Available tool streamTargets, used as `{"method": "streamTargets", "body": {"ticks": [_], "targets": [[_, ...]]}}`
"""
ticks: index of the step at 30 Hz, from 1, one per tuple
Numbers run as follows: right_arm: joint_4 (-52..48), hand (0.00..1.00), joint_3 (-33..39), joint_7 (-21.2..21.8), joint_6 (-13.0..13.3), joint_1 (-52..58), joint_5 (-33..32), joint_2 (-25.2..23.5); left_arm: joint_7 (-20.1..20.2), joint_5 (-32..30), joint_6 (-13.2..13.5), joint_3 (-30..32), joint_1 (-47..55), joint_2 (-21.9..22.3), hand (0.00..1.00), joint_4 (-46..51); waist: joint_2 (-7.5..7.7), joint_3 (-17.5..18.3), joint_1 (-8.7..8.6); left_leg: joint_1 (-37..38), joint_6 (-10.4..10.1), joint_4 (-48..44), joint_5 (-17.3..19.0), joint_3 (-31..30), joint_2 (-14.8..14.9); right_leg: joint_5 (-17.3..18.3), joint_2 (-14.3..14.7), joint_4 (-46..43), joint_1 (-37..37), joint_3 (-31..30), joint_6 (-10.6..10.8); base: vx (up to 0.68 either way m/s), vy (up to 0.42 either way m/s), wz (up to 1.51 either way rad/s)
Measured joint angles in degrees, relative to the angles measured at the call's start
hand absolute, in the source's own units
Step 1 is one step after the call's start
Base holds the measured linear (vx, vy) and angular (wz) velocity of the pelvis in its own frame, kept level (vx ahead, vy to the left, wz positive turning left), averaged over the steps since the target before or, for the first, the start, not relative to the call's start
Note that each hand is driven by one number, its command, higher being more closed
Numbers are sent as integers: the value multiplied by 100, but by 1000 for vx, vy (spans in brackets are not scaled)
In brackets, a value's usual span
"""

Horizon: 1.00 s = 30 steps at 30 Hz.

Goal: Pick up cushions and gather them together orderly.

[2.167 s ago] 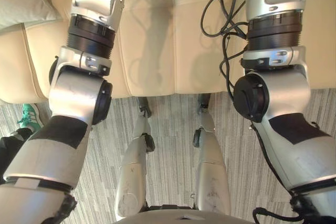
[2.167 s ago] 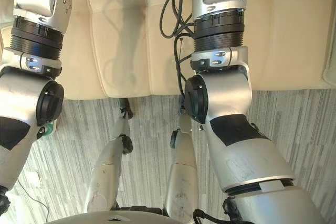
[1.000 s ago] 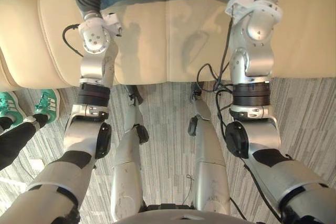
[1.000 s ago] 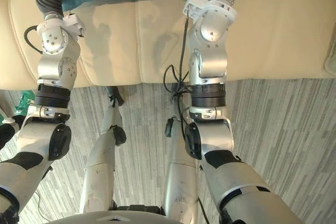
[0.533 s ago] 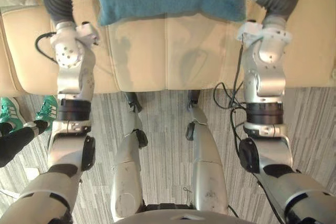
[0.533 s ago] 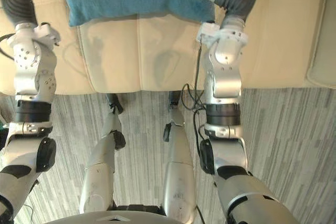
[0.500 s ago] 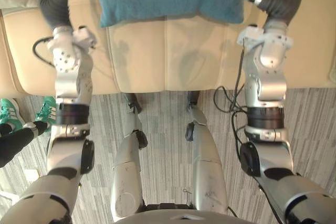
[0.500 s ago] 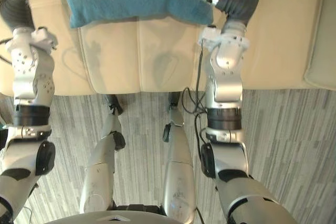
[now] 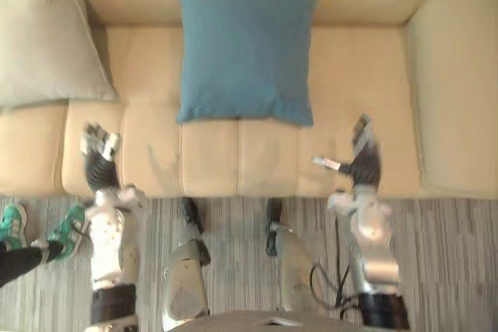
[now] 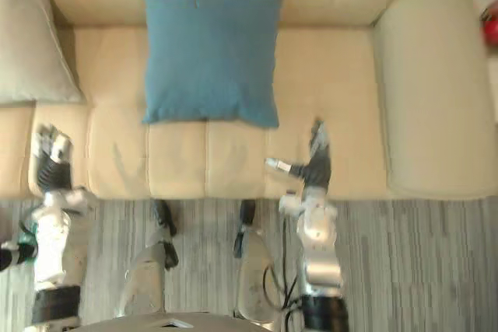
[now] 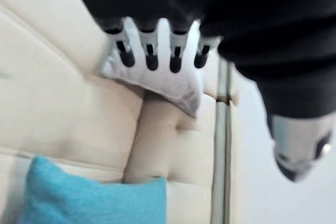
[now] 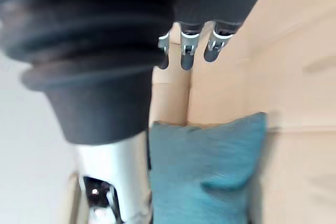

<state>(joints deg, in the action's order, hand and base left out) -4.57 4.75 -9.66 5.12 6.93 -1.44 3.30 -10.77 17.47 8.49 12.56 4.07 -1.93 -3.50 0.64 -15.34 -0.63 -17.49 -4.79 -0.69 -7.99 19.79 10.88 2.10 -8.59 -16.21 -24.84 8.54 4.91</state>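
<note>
A blue square cushion point(image 9: 245, 52) rests on the middle of the beige sofa's seat, its top edge against the backrest. A pale grey cushion point(image 9: 47, 36) leans at the sofa's left end; past my left hand's straight fingers point(image 11: 152, 51) it shows as well. My left hand point(image 9: 99, 153) is open over the seat's front edge, left of and below the blue cushion, touching nothing. Open too, my right hand point(image 9: 363, 162) hovers over the front edge to the right, thumb stuck out, empty. The blue cushion point(image 12: 210, 171) lies beyond its fingers.
The beige sofa point(image 9: 350, 75) has a wide armrest point(image 9: 451, 99) on the right. A person's green shoes point(image 9: 70, 227) stand on the striped carpet at the lower left. A red thing point(image 10: 490, 25) lies past the armrest.
More of the sofa shows now. Both hands have come away from the blue cushion's sides and back toward the seat's front edge; the cushion stays on the seat.
</note>
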Motion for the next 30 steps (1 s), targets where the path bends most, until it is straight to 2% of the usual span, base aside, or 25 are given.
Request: {"method": "streamTargets", "body": {"ticks": [4,5,7,12,15,23,28,29,30], "targets": [[2328,0,178,202,-57,179,94,-257,153,-260,-234,137,166,16,0,-2395,10,414,-75,604,14,-3,203,4,-34,-53,34,463,794,-2,87,167,17,-6],[2931,0,290,216,-106,173,94,-283,128,-595,-360,128,205,19,0,-2872,7,450,-60,767,23,24,216,36,-47,-164,53,697,1050,-8,116,142,40,-6],[3571,0,395,219,-183,169,190,-284,119,-967,-472,106,340,34,0,-3295,9,542,-71,945,23,114,215,54,-85,-289,61,992,1323,-14,146,85,39,-6],[4671,0,825,216,-313,176,303,-252,123,-1335,-564,139,441,26,0,-4384,16,819,-62,1406,-38,207,319,54,-157,-494,58,1494,1921,-56,190,15,45,-5],[5087,0,1019,216,-364,172,319,-236,164,-1420,-608,162,537,29,0,-4787,26,990,-34,1664,-140,376,394,52,-240,-565,43,1697,2106,-161,162,-36,36,-17],[5530,0,1414,220,-469,183,363,-162,289,-1435,-610,305,557,3,0,-5038,63,1158,-83,1972,-126,551,411,-115,-386,-567,-20,1770,2344,-232,175,-20,10,-5],[5503,0,1342,213,-534,-66,405,-246,278,-1438,-610,308,372,-85,0,-5125,195,1068,37,1780,-102,511,425,328,-423,-759,15,1551,1712,-814,162,-22,24,-54],[5490,0,1307,214,-534,-170,405,-348,274,-1438,-610,311,251,-137,0,-5104,331,974,43,1575,-16,283,488,477,-424,-901,17,1576,1538,-941,145,-14,10,-54],[5484,0,1240,211,-533,-187,405,-367,275,-1439,-610,325,183,-166,0,-5098,397,928,29,1492,43,137,557,506,-440,-965,-2,1565,1479,-981,82,-34,17,-65]]}}
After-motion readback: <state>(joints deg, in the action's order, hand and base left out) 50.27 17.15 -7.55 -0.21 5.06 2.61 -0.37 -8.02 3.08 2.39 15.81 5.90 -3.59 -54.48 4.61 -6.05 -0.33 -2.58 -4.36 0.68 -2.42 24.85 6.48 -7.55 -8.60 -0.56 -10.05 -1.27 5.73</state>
